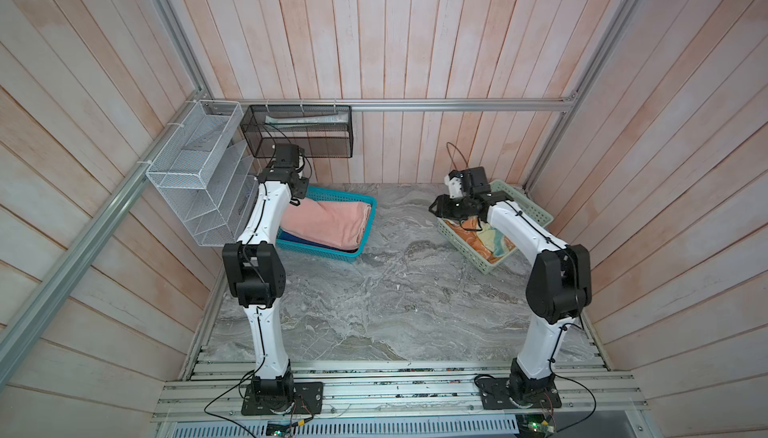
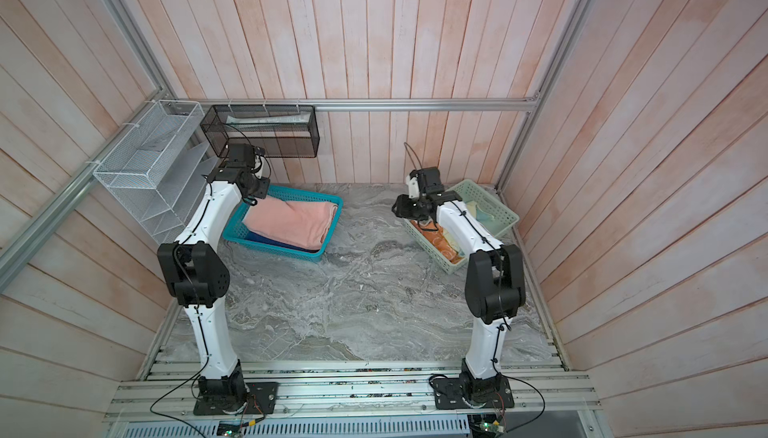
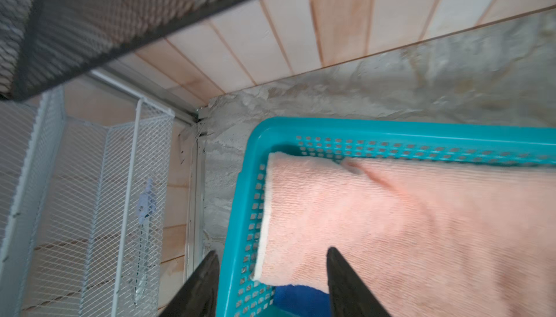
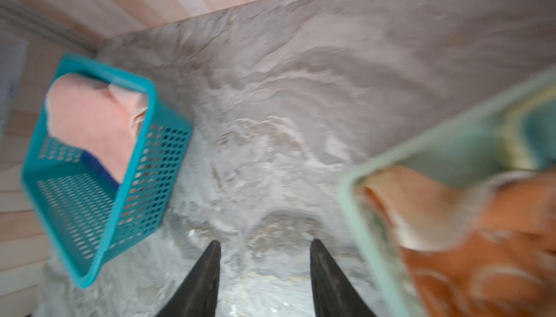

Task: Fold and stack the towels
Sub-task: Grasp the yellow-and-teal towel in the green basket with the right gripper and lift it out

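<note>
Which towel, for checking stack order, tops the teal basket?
The salmon pink towel: it lies over the royal blue towel, whose edge alone shows; the orange towel and yellow towel sit in the pale green tray.

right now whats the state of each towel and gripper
pink towel: folded, atop blue towel in basket
blue towel: mostly hidden under pink
orange towel: crumpled in tray
yellow towel: crumpled in tray
left gripper: open, empty, over basket edge
right gripper: open, empty
</note>
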### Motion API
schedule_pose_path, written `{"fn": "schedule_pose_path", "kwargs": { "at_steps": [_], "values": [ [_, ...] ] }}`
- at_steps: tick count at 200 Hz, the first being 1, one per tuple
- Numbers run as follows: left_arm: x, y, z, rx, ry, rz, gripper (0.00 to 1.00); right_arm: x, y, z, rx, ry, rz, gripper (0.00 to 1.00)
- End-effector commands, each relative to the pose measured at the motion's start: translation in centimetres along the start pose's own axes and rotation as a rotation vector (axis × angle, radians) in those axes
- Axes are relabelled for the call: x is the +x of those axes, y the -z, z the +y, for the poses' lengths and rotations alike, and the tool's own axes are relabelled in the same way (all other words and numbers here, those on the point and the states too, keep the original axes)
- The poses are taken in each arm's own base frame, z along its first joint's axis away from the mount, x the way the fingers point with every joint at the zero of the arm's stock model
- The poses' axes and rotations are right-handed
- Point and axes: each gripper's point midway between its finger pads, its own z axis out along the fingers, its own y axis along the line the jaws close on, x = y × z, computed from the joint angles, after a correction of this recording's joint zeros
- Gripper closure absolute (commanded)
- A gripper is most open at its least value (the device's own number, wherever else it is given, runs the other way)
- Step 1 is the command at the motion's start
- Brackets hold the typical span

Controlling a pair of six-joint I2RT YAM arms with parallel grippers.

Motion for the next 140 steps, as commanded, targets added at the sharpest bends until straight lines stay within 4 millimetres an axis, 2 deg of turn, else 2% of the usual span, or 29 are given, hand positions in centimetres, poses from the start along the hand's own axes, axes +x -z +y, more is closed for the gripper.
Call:
{"fn": "schedule_pose_path", "kwargs": {
  "at_steps": [1,18,38,54,76,89,100,115,128,140],
  "values": [
    [-2.0,2.2,-7.2,0.194,-0.011,-0.09,0.46,2.1,1.3,-7.6,0.215,-0.003,0.076,0.49],
    [-2.3,3.6,-13.0,0.333,-0.044,-0.111,0.49,2.1,1.1,-11.1,0.272,-0.042,0.077,0.48],
    [-1.8,5.8,-20.3,0.478,-0.122,-0.108,0.51,2.7,-0.3,-13.8,0.317,-0.051,0.115,0.47],
    [-0.1,7.4,-25.6,0.558,-0.199,-0.083,0.52,3.5,-1.9,-15.3,0.346,-0.05,0.167,0.46],
    [3.3,8.8,-31.2,0.658,-0.27,-0.03,0.52,4.4,-3.9,-17.0,0.383,-0.047,0.228,0.46],
    [5.2,9.2,-33.7,0.705,-0.294,0.005,0.53,4.3,-4.7,-17.6,0.404,-0.044,0.242,0.47],
    [7.0,9.5,-35.3,0.738,-0.315,0.041,0.53,3.9,-5.0,-18.0,0.421,-0.037,0.238,0.52],
    [9.0,9.5,-36.3,0.752,-0.321,0.094,0.53,2.6,-4.4,-18.2,0.45,-0.026,0.208,0.69],
    [10.7,9.5,-36.6,0.766,-0.309,0.134,0.53,1.1,-3.1,-18.1,0.481,-0.005,0.157,0.85],
    [11.9,9.5,-36.4,0.771,-0.292,0.155,0.54,-0.4,-1.5,-17.7,0.505,0.016,0.103,0.93]
  ]
}}
